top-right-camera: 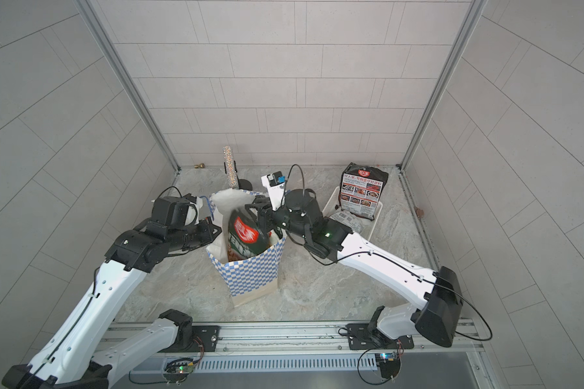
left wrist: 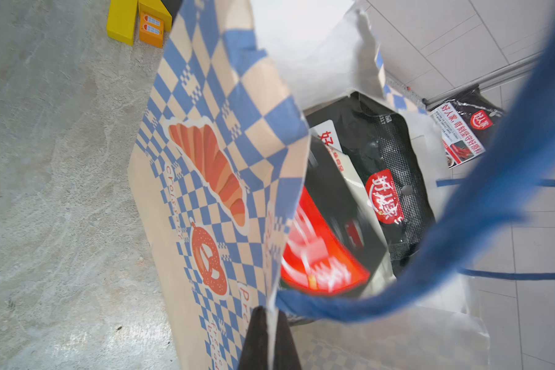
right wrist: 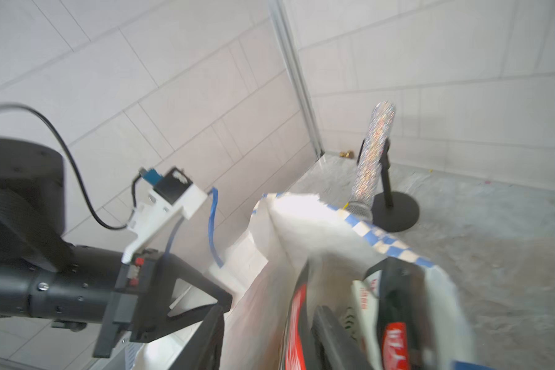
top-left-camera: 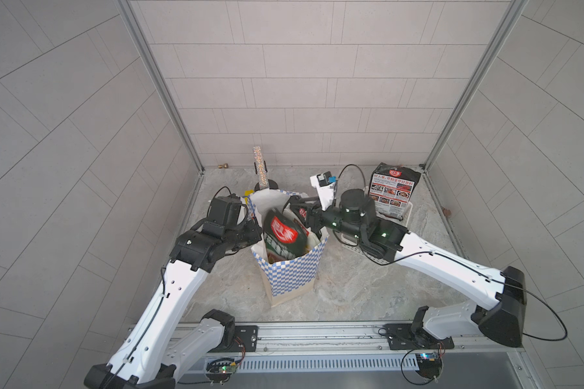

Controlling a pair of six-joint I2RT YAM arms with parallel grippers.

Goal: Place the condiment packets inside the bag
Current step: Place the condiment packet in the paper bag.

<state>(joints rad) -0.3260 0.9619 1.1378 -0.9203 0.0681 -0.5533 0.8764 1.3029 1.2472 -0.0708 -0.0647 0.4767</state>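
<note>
Several condiment packets [left wrist: 388, 179] sit inside the bag [top-left-camera: 290, 272], mid-frame on the tabletop [top-left-camera: 351, 286]. A red-logo packet [top-left-camera: 284, 239] juts, blurred, from its mouth. Still to go, we judge: a black packet [top-left-camera: 393, 188] standing in the white basket [top-left-camera: 408, 215] at upper right, and a second packet [top-right-camera: 348, 219] lying there. Our right end effector [top-left-camera: 300, 215] hangs over the bag's right rim, jaws apart, with the jutting packet just left of it. Our left end effector [top-left-camera: 256, 232] pinches the bag's left rim.

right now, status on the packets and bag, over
left gripper shut on the bag rim. right gripper open over its mouth. black packet half in; another packet upright in the basket. nothing blocking.
</note>
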